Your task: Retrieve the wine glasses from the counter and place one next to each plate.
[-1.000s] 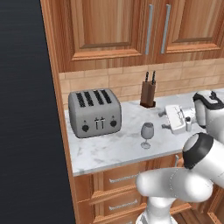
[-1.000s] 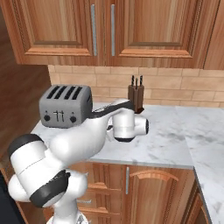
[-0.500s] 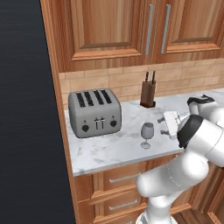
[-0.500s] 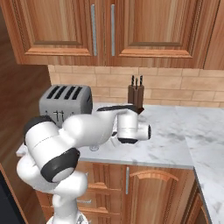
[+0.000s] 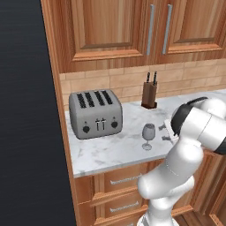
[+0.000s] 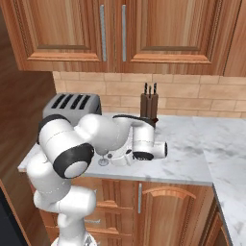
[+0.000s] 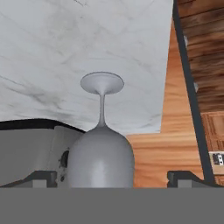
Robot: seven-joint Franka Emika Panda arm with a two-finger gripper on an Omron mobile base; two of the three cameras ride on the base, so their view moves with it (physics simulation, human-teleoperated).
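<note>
The wine glass (image 5: 148, 135) stands upright on its round foot on the marble counter (image 5: 110, 150), near the front edge, between the toaster (image 5: 95, 114) and the gripper (image 5: 166, 132). In the hand view the glass (image 7: 101, 144) appears inverted because the camera is rolled; its bowl lies centred between the two finger tips (image 7: 43, 178), which stand wide apart on either side of it. The jaws are fully open and hold nothing; no contact with the glass is visible.

Hazards, as judged from this position: the glass is tall on a narrow stem and small foot, so a push from one finger before the other is likely to tip it. It stands close to the counter edge, so a tipped glass could roll off to the floor. Closing too high on the rounded bowl could let the glass slip downward. The toaster just behind limits any overshoot of the approach.

The arm is folded low and forward over the counter front. The wrist is turned so the hand lies roughly horizontal, pointing sideways toward the glass at bowl height. The knife block (image 5: 149, 91) stands well behind, at the backsplash.
</note>
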